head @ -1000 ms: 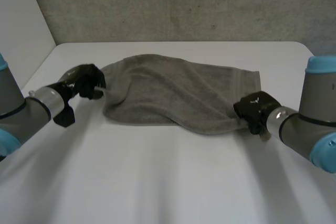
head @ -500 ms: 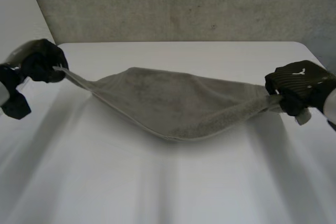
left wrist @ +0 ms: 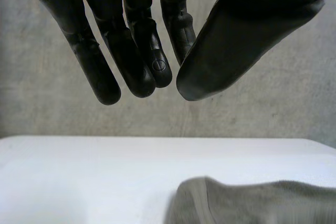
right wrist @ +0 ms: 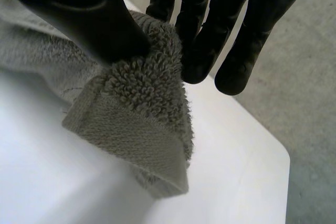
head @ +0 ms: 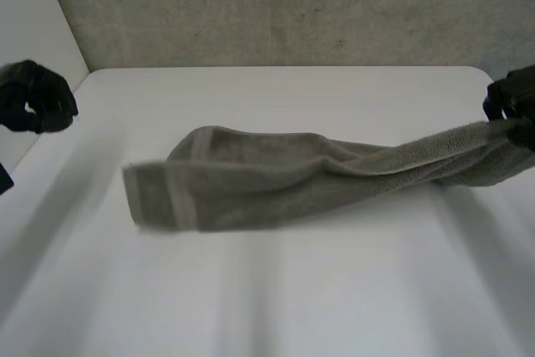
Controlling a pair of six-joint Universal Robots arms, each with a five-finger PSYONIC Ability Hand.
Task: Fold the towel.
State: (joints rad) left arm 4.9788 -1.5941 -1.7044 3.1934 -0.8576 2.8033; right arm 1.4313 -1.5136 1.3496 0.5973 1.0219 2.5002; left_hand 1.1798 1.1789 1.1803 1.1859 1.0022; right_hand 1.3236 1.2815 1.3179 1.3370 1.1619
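Note:
The grey towel (head: 276, 177) hangs in a long drooping band from my right hand (head: 512, 99) at the table's right edge. Its free left end (head: 155, 198) sags toward the white table (head: 292, 290). In the right wrist view my right hand (right wrist: 79, 9) pinches a corner of the towel (right wrist: 142, 114) between thumb and fingers. My left hand (head: 38, 98) is raised off the table's left edge, apart from the cloth. In its wrist view the left hand (left wrist: 131, 35) has fingers and thumb drawn together on nothing, with the towel (left wrist: 252, 203) lying well beyond the fingertips.
A grey concrete wall (head: 292, 6) rises behind the table's far edge. A white panel (head: 25, 14) stands at the back left. Bare tabletop lies in front of the towel.
The left hand has let go of its corner and swung further left. That end of the towel has dropped. The right hand has moved right and up with its corner still pinched.

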